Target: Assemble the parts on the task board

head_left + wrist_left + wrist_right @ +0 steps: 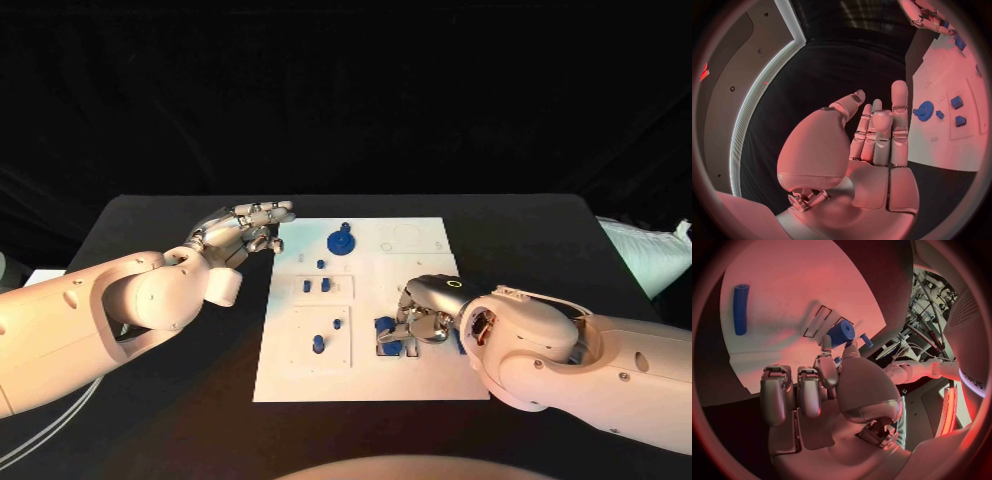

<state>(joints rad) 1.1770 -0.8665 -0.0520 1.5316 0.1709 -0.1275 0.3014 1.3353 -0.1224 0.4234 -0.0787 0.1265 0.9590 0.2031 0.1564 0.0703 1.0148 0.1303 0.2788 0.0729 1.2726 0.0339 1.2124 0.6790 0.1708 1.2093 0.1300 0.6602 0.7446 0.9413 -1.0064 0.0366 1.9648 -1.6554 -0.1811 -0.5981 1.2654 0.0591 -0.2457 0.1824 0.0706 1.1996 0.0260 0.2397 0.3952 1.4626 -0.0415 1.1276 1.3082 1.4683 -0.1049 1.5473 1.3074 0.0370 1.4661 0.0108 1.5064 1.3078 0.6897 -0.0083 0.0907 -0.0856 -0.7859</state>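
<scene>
Starting with the black tabletop [159,215], we see the white task board [418,385] at its middle. Our left robot hand [245,230] hovers at the board's far left corner, fingers apart, holding nothing. Our right robot hand [421,312] curls low over blue parts [387,335]; whether it grips one we cannot tell. A blue disc [340,242] and several pegs [317,344] look seated; we judge more remains.

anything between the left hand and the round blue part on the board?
Head view: no part between left hand and round blue part, just bare task board.
</scene>
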